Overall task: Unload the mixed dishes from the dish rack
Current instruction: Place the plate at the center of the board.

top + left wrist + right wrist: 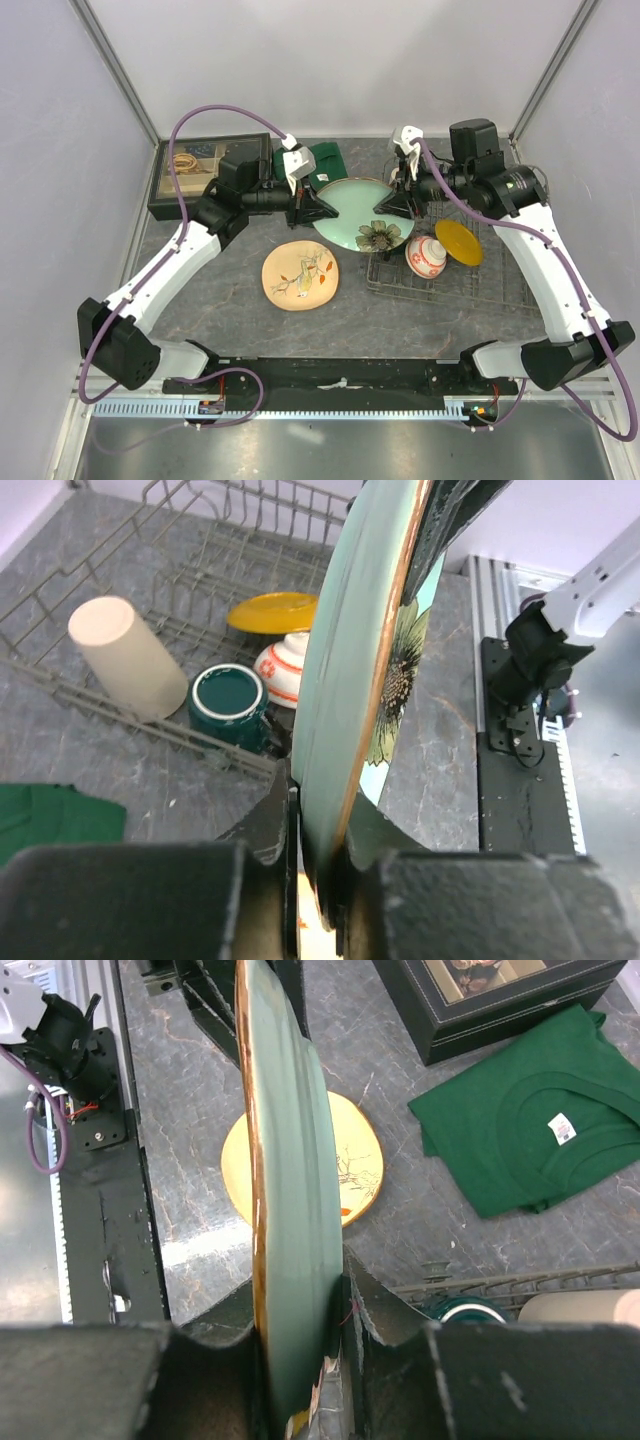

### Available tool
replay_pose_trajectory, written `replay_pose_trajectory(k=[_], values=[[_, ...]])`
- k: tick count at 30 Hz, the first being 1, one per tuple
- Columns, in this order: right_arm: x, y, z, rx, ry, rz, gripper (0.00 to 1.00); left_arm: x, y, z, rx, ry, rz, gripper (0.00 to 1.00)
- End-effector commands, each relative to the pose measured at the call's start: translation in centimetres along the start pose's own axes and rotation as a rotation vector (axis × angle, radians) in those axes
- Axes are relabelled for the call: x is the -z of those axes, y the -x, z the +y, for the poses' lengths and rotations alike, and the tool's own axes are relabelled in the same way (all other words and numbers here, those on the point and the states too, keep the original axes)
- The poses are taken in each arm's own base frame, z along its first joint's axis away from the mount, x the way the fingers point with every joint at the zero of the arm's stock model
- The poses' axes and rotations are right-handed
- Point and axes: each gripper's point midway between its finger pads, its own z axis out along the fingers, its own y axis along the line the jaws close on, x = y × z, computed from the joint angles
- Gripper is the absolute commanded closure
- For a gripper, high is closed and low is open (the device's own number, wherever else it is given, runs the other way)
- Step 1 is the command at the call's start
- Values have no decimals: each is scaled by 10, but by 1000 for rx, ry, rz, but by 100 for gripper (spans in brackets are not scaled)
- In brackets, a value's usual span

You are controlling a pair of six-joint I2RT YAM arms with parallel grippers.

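The pale green floral plate (352, 220) is held in the air between both grippers at the left end of the dish rack (470, 285). My left gripper (318, 208) is shut on its left rim and my right gripper (386, 205) is shut on its right rim. Each wrist view shows the plate edge-on, left (350, 680) and right (290, 1210). The cream plate (300, 275) lies on the table. The red-and-white bowl (426, 256) and yellow plate (458, 242) sit in the rack. The beige tumbler (125, 665) and dark green mug (228, 702) are in the rack too, hidden in the top view.
A folded green cloth (325, 160) and a black compartmented tray (195, 170) lie at the back left. The arm bases and a black rail (340, 375) run along the near edge. Grey walls close in both sides.
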Motion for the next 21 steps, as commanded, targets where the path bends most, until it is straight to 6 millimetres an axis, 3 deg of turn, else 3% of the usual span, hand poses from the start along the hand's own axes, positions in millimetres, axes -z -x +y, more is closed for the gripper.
replay_pose_trajectory(k=[1, 10, 11, 12, 21], values=[[1, 24, 15, 73, 89, -100, 92, -1, 24, -28, -72, -155, -69, 98], [-2, 14, 10, 60, 64, -76, 52, 2, 22, -38, -34, -180, -77, 98], [-1, 13, 10, 61, 62, -76, 40, 3, 21, -38, -34, -177, -75, 98], [-2, 10, 10, 55, 61, -70, 36, 3, 19, -38, -32, -177, -72, 99], [3, 12, 6, 73, 16, -68, 22, 6, -6, -24, 20, -108, -7, 98]])
